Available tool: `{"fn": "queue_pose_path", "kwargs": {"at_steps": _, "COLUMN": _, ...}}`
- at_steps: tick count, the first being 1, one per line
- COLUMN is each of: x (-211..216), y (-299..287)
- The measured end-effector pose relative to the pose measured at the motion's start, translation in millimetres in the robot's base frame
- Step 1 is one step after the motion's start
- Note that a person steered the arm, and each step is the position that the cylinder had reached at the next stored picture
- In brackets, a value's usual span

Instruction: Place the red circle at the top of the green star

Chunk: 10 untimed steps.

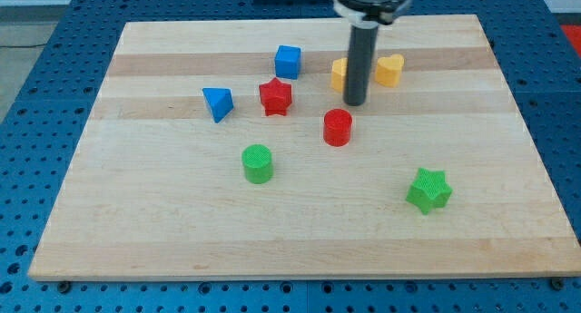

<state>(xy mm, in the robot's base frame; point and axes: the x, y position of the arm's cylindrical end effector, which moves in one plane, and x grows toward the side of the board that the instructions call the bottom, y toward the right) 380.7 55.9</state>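
Observation:
The red circle [338, 127] stands near the middle of the wooden board [182, 231]. The green star [428, 190] lies toward the view's lower right, well apart from the red circle. My tip [355, 103] is just above and slightly right of the red circle in the view, a small gap from it. The rod stands upright and partly hides a yellow block [339, 74] behind it.
A red star [275, 96], a blue cube [288, 61] and a blue triangle [218, 103] lie to the view's upper left of the red circle. A yellow heart [390, 69] sits right of the rod. A green circle [258, 163] lies lower left.

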Motion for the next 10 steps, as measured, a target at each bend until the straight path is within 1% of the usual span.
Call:
{"fn": "queue_pose_path", "kwargs": {"at_steps": 1, "x": 28.8, "y": -36.1}}
{"fn": "queue_pose_path", "kwargs": {"at_steps": 2, "x": 53.7, "y": -50.1}}
{"fn": "queue_pose_path", "kwargs": {"at_steps": 3, "x": 61.4, "y": -45.6}}
{"fn": "queue_pose_path", "kwargs": {"at_steps": 4, "x": 56.2, "y": -44.9}}
{"fn": "queue_pose_path", "kwargs": {"at_steps": 5, "x": 37.7, "y": -44.8}}
{"fn": "queue_pose_path", "kwargs": {"at_steps": 7, "x": 35.5, "y": -8.2}}
{"fn": "queue_pose_path", "kwargs": {"at_steps": 9, "x": 73.5, "y": 2.3}}
{"fn": "queue_pose_path", "kwargs": {"at_steps": 10, "x": 85.7, "y": 6.9}}
